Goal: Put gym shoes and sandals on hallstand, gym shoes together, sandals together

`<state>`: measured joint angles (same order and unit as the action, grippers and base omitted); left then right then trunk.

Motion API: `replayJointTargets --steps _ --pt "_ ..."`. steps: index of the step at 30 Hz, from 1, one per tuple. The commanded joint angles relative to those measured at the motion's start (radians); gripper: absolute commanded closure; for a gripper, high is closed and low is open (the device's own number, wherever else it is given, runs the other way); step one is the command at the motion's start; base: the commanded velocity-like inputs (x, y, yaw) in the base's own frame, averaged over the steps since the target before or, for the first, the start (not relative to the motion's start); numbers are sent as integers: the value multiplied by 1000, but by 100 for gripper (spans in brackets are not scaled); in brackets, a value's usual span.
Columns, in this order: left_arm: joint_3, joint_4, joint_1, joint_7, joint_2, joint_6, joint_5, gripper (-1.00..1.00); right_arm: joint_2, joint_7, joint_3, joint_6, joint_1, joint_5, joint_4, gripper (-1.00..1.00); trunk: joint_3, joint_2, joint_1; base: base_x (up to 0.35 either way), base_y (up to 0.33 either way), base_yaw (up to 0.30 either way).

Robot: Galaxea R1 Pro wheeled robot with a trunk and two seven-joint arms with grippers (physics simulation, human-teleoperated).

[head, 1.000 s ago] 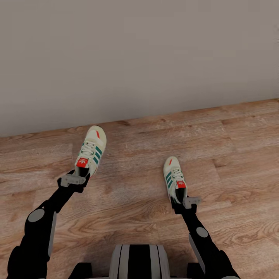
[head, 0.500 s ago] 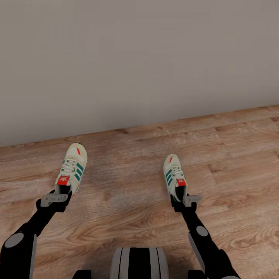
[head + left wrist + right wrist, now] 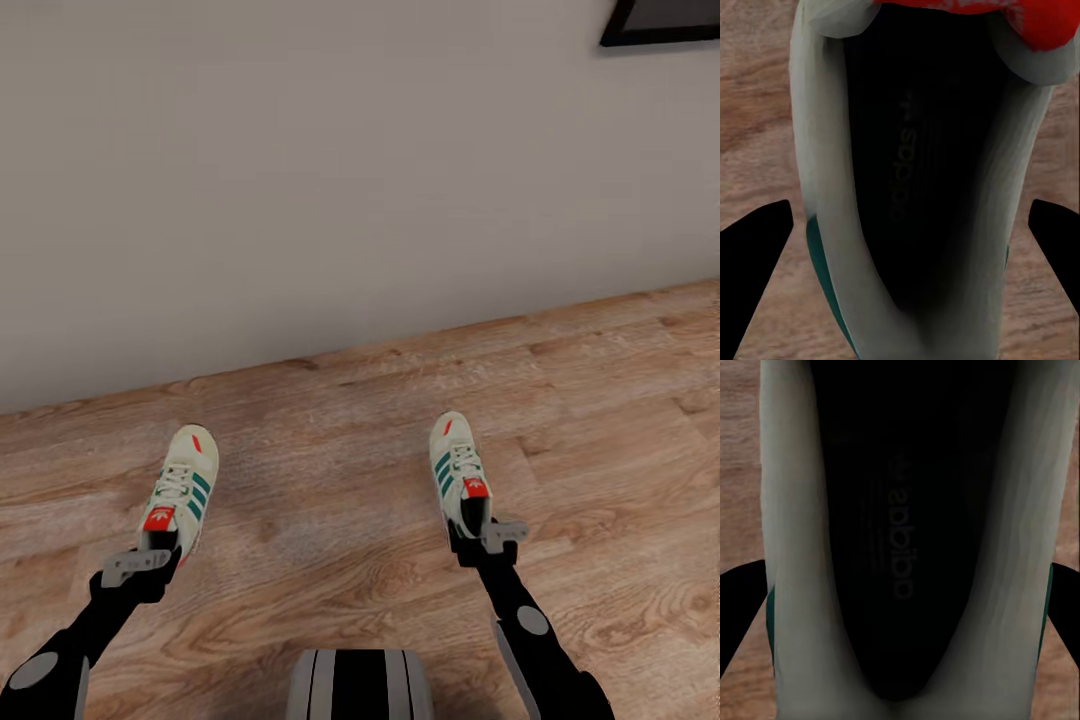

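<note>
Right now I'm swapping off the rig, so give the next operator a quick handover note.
Left gripper: shut on the left shoe at its heel, fingers either side in the left wrist view.
Right gripper: shut on the right shoe, same heel grip.
Both shoes sit toes toward the wall, over the floor.
Done: both gym shoes gripped.
Left: carry them to the rack, set them side by side, then fetch the sandals.

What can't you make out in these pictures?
- Head view: each pincer's fingertips, hidden behind the shoe heels.
- Wrist views: both shoes' toes, cut off by the frame edge.
- Head view: the dark frame on the wall, cut off at the top edge.
</note>
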<state>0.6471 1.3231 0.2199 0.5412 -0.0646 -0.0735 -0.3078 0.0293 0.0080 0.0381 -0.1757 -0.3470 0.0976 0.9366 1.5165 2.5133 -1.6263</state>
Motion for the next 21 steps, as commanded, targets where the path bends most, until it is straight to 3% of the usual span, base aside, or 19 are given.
replayJointTargets --steps 1,5,9,11,14,16,18,21 --pt "4 -15 0 8 -1 -1 1 100 1 2 12 -5 13 11 0 100 -5 0 1 0 0 -119" --pt "6 -115 0 1 0 74 -1 100 0 3 84 -49 83 9 5 100 -27 -1 2 0 0 -119" --pt "6 -183 -1 -44 1 139 -3 100 0 4 125 -119 144 9 2 100 -48 -2 4 0 0 -119" --pt "2 -227 -1 -120 3 161 -4 100 0 4 136 -185 199 10 -2 100 -59 -2 5 0 0 -119" --pt "-8 -245 -1 -171 2 171 -3 100 0 4 141 -259 257 10 -32 100 -75 -3 6 0 0 -118" --pt "-10 -247 -1 -176 1 172 -2 100 -1 4 144 -288 272 10 -41 100 -86 -4 7 0 0 -118" --pt "-11 -249 -2 -179 0 174 -3 100 -2 4 173 -303 289 8 -42 100 -97 -4 8 0 0 -117" --pt "-12 -249 -2 -179 0 173 -2 100 -2 3 176 -304 291 8 -41 100 -113 -5 10 0 0 -116"
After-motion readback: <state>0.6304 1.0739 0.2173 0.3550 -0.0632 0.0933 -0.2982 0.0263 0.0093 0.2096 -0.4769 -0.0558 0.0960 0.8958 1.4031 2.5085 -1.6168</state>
